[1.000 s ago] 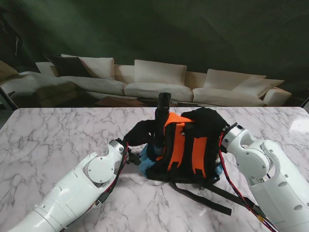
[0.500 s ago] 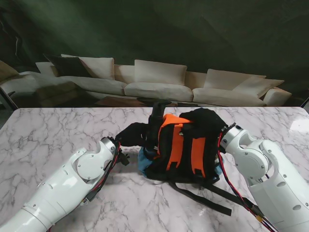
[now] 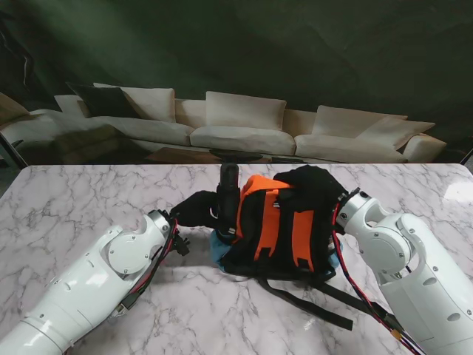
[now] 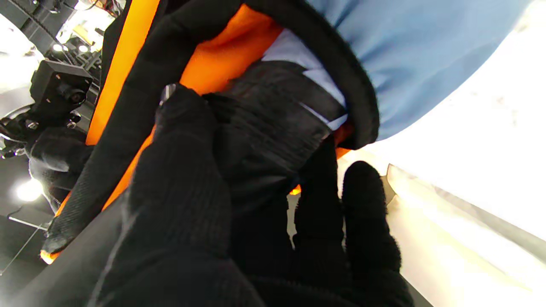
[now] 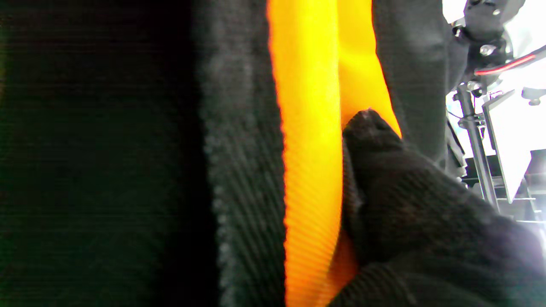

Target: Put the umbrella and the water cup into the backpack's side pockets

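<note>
Right now the backpack (image 3: 284, 225), black with orange panels, lies on the marble surface (image 3: 89, 203) between the two arms, with its loose straps trailing toward me. The left robot hand (image 3: 203, 208), in a black glove, is wrapped around the dark folded umbrella (image 3: 227, 194) at the backpack's left side. The umbrella's long axis stands nearly upright, leaning a little, with its free end up and its lower end down against the left side pocket. In the left wrist view the gloved fingers (image 4: 183, 183) clasp a dark ribbed shaft pressed against the orange fabric, with a black-edged pocket rim (image 4: 341, 72) and pale blue cloth just beyond; how deep the umbrella sits inside that pocket cannot be told.

The right robot hand (image 3: 325, 194) rests on the backpack's right upper edge, and the right wrist view shows a gloved finger (image 5: 375, 140) pushed against an orange strap, so it seems to be steadying the bag; whether it truly clenches the fabric I cannot tell. No water cup can be made out in any view.

I judge the coming move to be a push along the umbrella's own axis, downward into the left pocket, done by the left arm, which is the nearer one, while the right holds the bag firm.
</note>
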